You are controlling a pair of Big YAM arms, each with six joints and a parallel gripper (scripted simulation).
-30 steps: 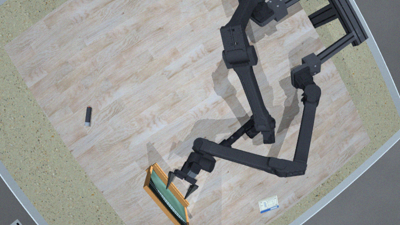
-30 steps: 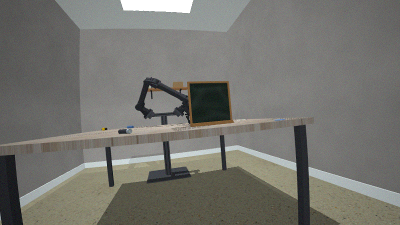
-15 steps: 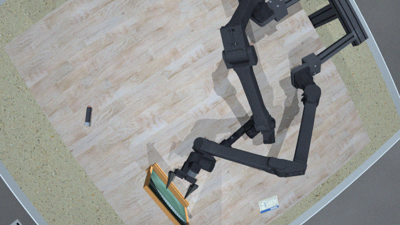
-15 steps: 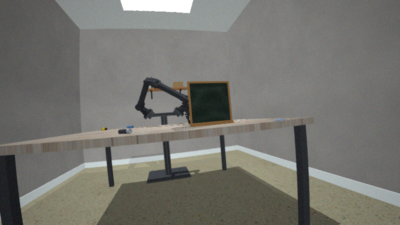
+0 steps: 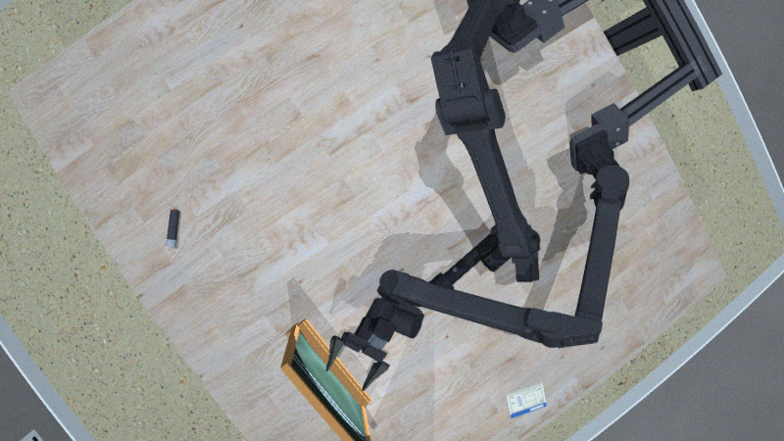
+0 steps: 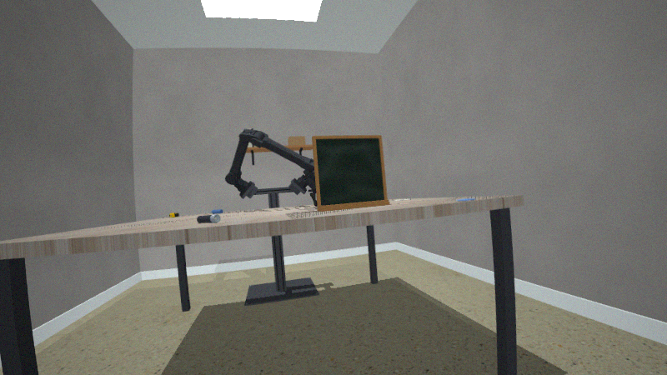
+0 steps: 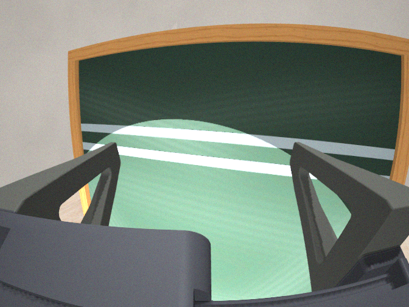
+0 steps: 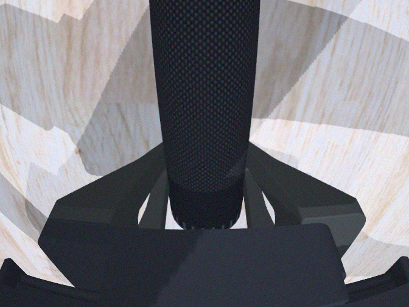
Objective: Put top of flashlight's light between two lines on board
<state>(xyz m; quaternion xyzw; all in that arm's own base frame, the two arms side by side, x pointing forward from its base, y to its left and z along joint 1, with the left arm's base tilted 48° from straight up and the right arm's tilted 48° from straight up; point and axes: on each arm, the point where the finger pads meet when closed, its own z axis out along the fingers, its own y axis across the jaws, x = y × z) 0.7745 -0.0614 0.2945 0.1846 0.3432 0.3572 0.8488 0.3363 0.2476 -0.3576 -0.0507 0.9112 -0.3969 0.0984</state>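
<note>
the left gripper (image 7: 205, 151), fingers spread wide, in front of the board (image 7: 230, 86), which is bordered by a wooden frame (image 7: 237, 33). two pale lines, the upper (image 7: 198, 136) and the lower (image 7: 201, 160), cross the dark green surface. the rounded top of the light patch (image 7: 198, 195) lies above the upper line. a plain wall or backdrop, of uncertain identity, surrounds the upper frame.

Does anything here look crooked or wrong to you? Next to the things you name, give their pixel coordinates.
Nothing looks spilled or damaged. One mismatch: in the left wrist view, the patch of light (image 7: 198, 198) on the board (image 5: 353, 382) (image 6: 350, 170) (image 7: 230, 33) rises past the upper white line (image 7: 195, 135), though its top is meant to sit between the two lines.
</note>
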